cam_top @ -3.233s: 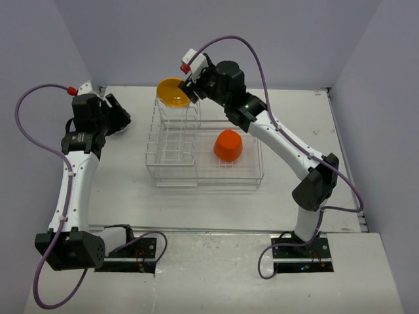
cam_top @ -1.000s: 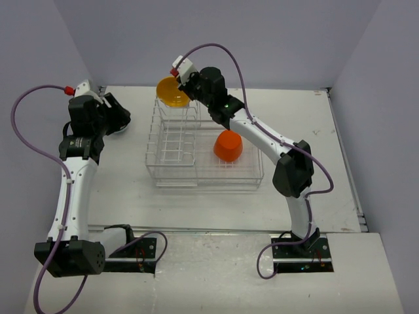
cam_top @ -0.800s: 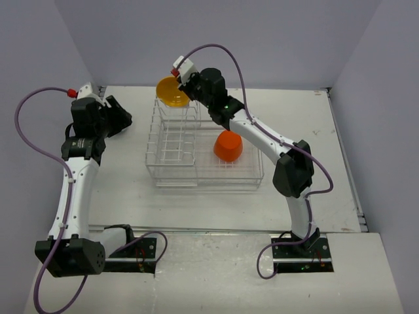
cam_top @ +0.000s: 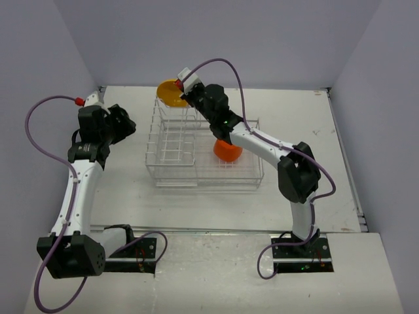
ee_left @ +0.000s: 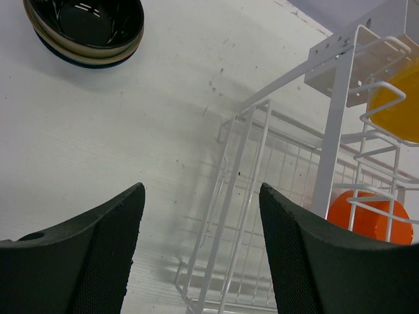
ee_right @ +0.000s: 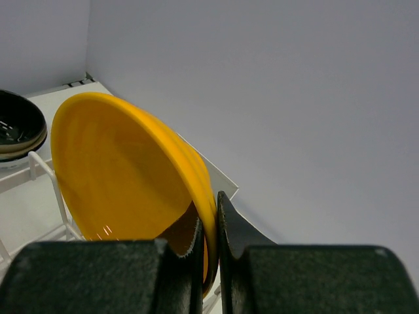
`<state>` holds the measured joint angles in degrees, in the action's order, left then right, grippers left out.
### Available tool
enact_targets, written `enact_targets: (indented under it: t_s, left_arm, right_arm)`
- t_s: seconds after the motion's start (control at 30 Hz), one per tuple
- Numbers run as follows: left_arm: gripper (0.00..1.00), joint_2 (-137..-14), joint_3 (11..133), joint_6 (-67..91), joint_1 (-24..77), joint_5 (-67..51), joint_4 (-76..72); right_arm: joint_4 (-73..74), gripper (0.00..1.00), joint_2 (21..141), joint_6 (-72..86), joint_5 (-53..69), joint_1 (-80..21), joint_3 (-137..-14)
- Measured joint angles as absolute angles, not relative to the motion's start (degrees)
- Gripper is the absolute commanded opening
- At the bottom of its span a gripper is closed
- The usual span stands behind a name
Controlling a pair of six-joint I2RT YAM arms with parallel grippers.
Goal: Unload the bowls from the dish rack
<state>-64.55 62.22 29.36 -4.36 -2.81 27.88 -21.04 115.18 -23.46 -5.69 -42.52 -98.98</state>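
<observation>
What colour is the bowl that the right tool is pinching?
Yellow, leaning orange. The bowl shows best in the right wrist view.

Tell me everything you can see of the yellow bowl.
The yellow bowl is small, round, glossy and plain amber-yellow, ceramic by the look. It stands on edge, tilted, among the wires at the far top end of the tall slotted section of the dish rack. The right gripper is shut on its rim, one finger inside, one outside. No other bowl touches it.
</observation>
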Motion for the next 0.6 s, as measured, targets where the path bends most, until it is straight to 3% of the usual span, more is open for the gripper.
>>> enact_targets:
  t_s: [0.6]
  left_arm:
    - [0.71,-62.83,56.31,29.39,-4.36,-3.46,24.49]
  right_arm:
    - [-28.14,0.00,114.59,-30.06,-8.54,-44.62,-95.94]
